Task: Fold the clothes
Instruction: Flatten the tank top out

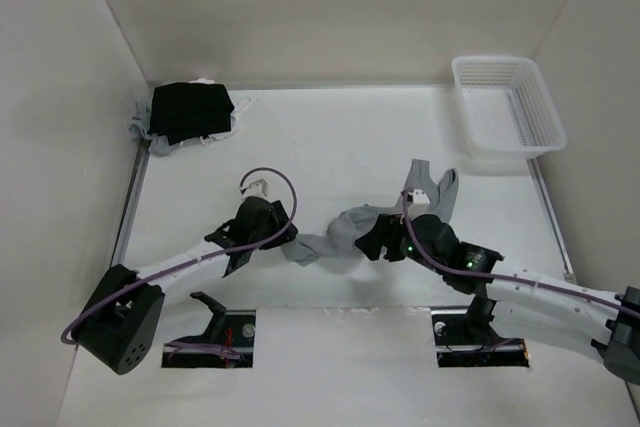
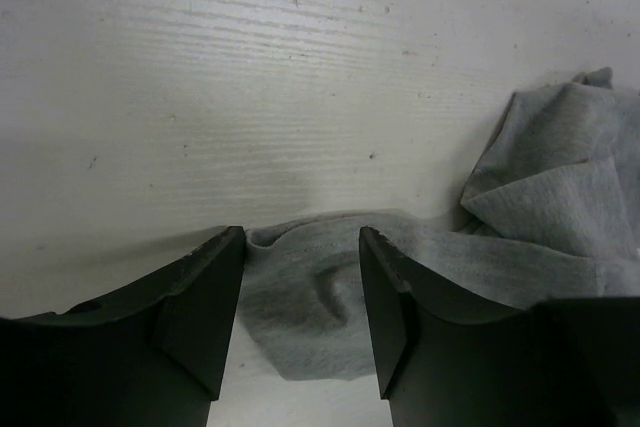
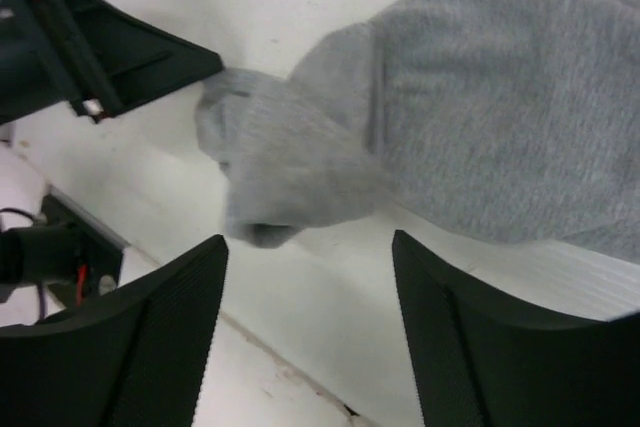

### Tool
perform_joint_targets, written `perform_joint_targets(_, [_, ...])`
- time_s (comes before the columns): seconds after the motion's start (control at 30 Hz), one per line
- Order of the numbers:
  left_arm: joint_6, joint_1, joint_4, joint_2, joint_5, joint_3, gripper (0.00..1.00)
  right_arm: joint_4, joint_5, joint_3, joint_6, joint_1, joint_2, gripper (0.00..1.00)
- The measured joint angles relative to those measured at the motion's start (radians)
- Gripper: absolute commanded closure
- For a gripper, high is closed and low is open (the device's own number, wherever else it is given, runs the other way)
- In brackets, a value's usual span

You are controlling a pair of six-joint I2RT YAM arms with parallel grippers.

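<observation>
Right now the grey top (image 1: 348,225) lies bunched in a rope-like heap at mid-counter (image 1: 340,137), between the two arms. Its long axis runs from near-left to far-right, where the straps (image 1: 440,187) fan out. We read the left pincer (image 2: 300,237) as open: its fingers (image 2: 200,317) straddle a puckered fold at the heap's left end, and the cloth lies loose on the counter between them, not pinched. The right pincer (image 3: 310,242) stands wide apart and holds nothing. The bulk of the top sits just ahead of it, and a rolled lump nearer the gap is too blurred for us to say whether it rests or hangs. So each arm has its own end: the left is nearer the thin left tail, the right nearer the bulk and straps. We judge that folding proper has not begun, since the top is not yet flat. The coming move likely calls for one grip at each end and a pull apart along that diagonal. The risk we see is catching several layers at once.
</observation>
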Motion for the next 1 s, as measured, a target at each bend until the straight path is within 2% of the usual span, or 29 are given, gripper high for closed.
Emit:
perform_joint_targets(0.13, [-0.004,0.026,-0.074,-0.063,0.003,-0.006,0.49,-0.010,-0.025,0.021,-0.019,-0.014,-0.091,0.21])
perform_joint_targets(0.2, [-0.006,0.025,-0.100,-0.069,-0.005,-0.006,0.50,0.008,-0.042,0.027,-0.023,-0.020,-0.039,0.26])
perform_joint_targets(0.33, [-0.012,-0.010,-0.107,-0.062,-0.033,-0.005,0.62,0.048,-0.085,0.031,-0.030,-0.020,0.122,0.36])
perform_joint_targets(0.37, [-0.012,-0.026,-0.102,-0.043,-0.037,0.001,0.77,0.056,-0.104,0.032,-0.031,-0.024,0.163,0.52])
perform_joint_targets(0.4, [-0.016,-0.034,-0.095,-0.029,-0.037,0.008,0.84,0.058,-0.116,0.034,-0.040,-0.027,0.178,0.66])
perform_joint_targets(0.47, [-0.017,-0.047,-0.089,-0.002,-0.037,0.011,0.94,0.058,-0.134,0.046,-0.044,-0.042,0.203,0.87])
perform_joint_targets(0.57, [-0.014,-0.047,-0.086,0.010,-0.036,0.032,0.97,0.073,-0.143,0.072,-0.050,-0.074,0.209,0.92])
perform_joint_targets(0.67, [-0.006,-0.030,-0.067,0.032,-0.041,0.112,0.99,0.106,-0.157,0.142,-0.072,-0.165,0.225,0.94])
perform_joint_targets(0.73, [-0.004,0.005,-0.033,0.100,-0.039,0.241,1.00,0.127,-0.175,0.241,-0.095,-0.255,0.275,0.94])
perform_joint_targets(0.83, [-0.003,0.071,0.046,0.229,-0.036,0.488,1.00,0.151,-0.214,0.483,-0.141,-0.401,0.411,0.95])
perform_joint_targets(0.9, [-0.002,0.124,0.066,0.307,-0.031,0.679,1.00,0.140,-0.257,0.750,-0.175,-0.503,0.546,0.95])
perform_joint_targets(1.0, [0.002,0.195,0.071,0.367,-0.025,0.935,1.00,0.097,-0.290,1.086,-0.216,-0.591,0.671,0.94])
